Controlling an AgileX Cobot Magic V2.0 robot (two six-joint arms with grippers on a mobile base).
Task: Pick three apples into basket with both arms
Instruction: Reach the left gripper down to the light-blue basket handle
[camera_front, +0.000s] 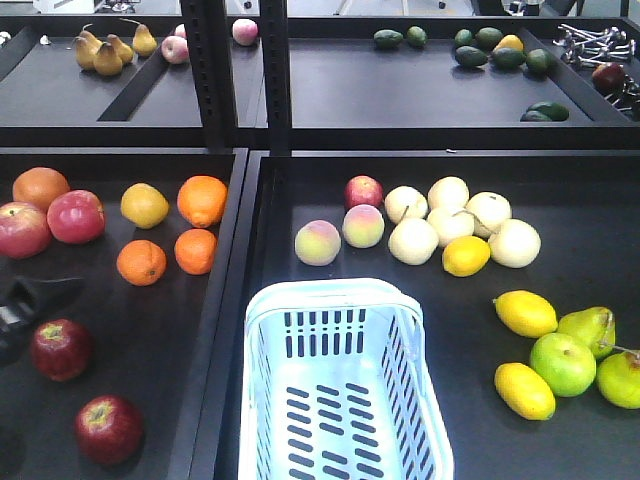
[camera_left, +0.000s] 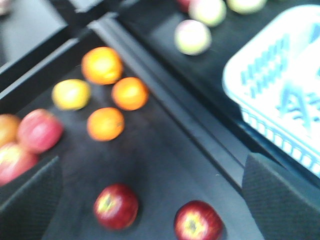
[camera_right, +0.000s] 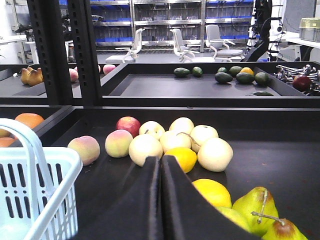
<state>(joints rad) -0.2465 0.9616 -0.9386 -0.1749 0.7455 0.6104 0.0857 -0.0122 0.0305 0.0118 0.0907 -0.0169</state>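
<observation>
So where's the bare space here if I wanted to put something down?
Best patch: the dark floor between the basket and the lemons. Another lies between the oranges and the two dark red apples. The basket itself is empty. The pale fruit cluster behind it is crowded.

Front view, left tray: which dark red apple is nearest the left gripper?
The upper apple, just below the left gripper in that view; the other apple lies nearer the camera.
</observation>
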